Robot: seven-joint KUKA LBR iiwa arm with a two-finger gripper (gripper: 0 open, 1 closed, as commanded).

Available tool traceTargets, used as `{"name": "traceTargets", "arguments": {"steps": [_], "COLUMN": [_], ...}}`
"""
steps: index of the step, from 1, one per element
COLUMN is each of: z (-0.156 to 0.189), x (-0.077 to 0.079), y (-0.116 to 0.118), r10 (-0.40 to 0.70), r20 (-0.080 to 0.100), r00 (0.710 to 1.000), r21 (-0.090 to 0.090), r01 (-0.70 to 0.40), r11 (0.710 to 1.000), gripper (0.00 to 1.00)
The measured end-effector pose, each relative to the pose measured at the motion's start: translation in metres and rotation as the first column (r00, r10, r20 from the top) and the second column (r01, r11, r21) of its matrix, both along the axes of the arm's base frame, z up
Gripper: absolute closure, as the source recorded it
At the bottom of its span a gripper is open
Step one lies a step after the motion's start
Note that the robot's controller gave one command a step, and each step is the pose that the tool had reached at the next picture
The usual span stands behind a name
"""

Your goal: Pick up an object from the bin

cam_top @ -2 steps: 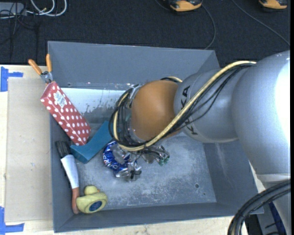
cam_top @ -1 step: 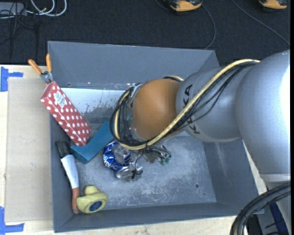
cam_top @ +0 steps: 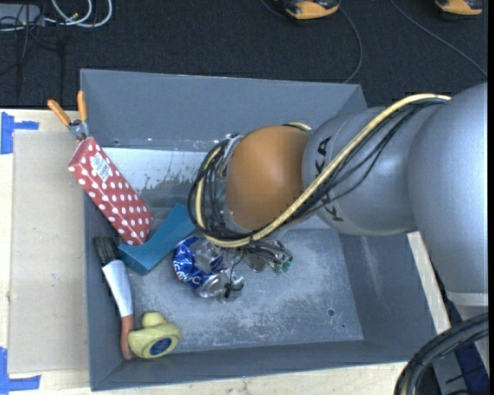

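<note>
Your arm (cam_top: 412,171) reached into the grey bin (cam_top: 230,105) from the right, its rounded orange cover (cam_top: 263,179) hanging above the middle of the floor. The gripper (cam_top: 229,280) sat low beneath that cover, right against a crumpled blue-and-silver wrapper (cam_top: 188,262) that lay near the centre of the bin, slightly to the left. Whether the claw was apart, together or clamped on the wrapper could not be told, since the cover and cables hid most of it. Just left of the wrapper, a teal block (cam_top: 158,239) rested on the floor, touching the lower end of a red box with white dots (cam_top: 109,189) that leaned tilted against the left wall. Along that wall, nearer the front, lay a white stick-shaped thing with a dark upper end (cam_top: 117,285), and beside its lower end, in the front left corner, a yellow toy (cam_top: 155,334).
</note>
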State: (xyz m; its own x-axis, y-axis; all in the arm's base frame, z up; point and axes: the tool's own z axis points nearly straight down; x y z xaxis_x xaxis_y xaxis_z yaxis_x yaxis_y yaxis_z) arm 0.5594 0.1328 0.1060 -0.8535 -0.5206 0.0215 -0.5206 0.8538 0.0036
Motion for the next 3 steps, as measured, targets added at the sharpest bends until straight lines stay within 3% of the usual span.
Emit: {"name": "traceTargets", "arguments": {"steps": [3], "z": [0.031], "x": [0.001], "y": [0.001], "r10": [-0.001], "r20": [0.002], "r00": [1.000], "r21": [0.001], "r01": [0.001], "r11": [1.000], "gripper": [1.00]}}
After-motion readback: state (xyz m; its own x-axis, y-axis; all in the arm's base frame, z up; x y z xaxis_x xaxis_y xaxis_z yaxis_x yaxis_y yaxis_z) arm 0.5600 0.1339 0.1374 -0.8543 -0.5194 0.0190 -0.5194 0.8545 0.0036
